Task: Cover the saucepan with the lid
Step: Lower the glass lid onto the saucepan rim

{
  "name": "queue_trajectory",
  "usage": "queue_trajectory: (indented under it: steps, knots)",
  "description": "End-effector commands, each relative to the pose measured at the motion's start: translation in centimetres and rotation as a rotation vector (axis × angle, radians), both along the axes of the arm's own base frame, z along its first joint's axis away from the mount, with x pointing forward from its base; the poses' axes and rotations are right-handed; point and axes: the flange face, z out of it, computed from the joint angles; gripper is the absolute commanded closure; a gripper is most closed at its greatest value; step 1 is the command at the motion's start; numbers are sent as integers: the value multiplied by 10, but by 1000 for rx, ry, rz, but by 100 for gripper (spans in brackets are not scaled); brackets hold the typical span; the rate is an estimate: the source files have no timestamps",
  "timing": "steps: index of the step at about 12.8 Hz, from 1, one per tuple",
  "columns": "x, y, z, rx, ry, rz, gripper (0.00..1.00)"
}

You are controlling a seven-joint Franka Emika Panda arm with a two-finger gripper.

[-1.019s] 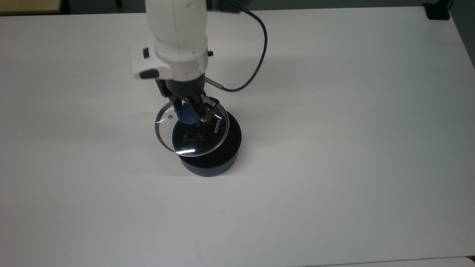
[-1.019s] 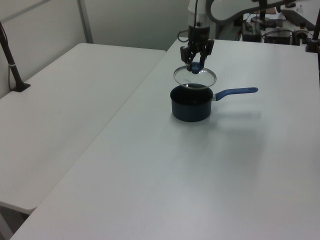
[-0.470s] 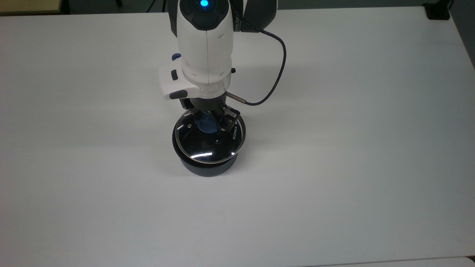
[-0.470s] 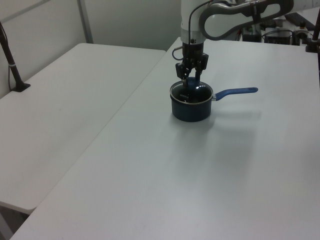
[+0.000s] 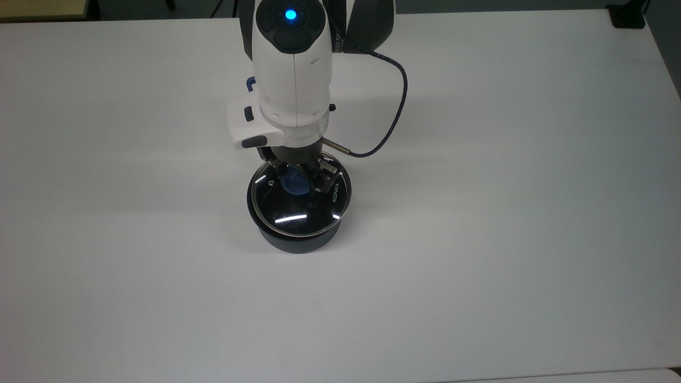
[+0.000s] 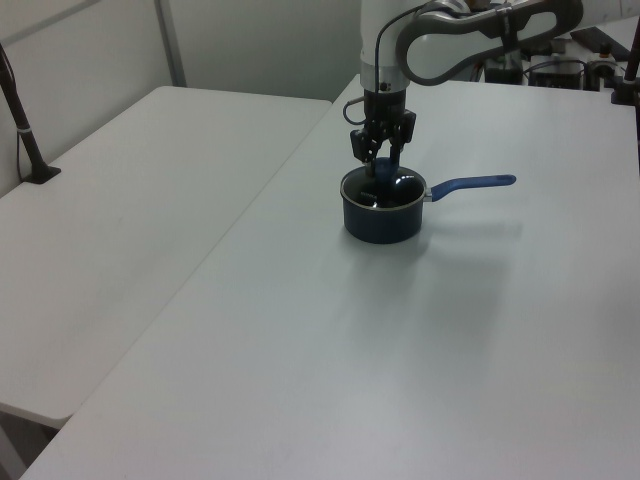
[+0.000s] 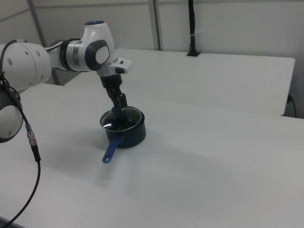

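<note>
The black saucepan (image 5: 298,242) stands on the white table (image 5: 479,213). Its blue handle (image 6: 475,183) points to the left view's right. The glass lid (image 5: 298,210) lies flat on the pan's rim, with its KONKA lettering toward the top view's right. My gripper (image 5: 299,174) reaches straight down onto the lid's blue knob (image 5: 295,184), its fingers on either side of it and shut on it. In the right view the gripper (image 7: 118,107) stands over the lid (image 7: 124,119), and the pan's handle (image 7: 110,152) points toward the camera.
A dark cable (image 5: 391,122) loops from the wrist over the table to the top view's right. A second white table (image 6: 130,220) adjoins along a seam at the left view's left. A black clamp (image 5: 628,16) sits at the far right corner.
The lid, held tilted above the pan's left edge a second ago, has come down and over onto the rim. In the last half second it has levelled out, and the arm has shifted only slightly.
</note>
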Motion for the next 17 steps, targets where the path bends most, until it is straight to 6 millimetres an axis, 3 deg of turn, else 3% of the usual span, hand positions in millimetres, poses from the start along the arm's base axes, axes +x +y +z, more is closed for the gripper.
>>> queue_trajectory:
  steps: [1, 12, 13, 14, 17]
  knots:
    - [7, 0, 3, -6, -38, -9, 49]
    - [6, -8, -1, -26, -23, 14, 46]
    - [5, -8, -3, -28, -19, 16, 30]
    - [5, -6, -4, -31, -17, 27, 0]
    - [2, 3, 3, -23, -21, 40, 0]
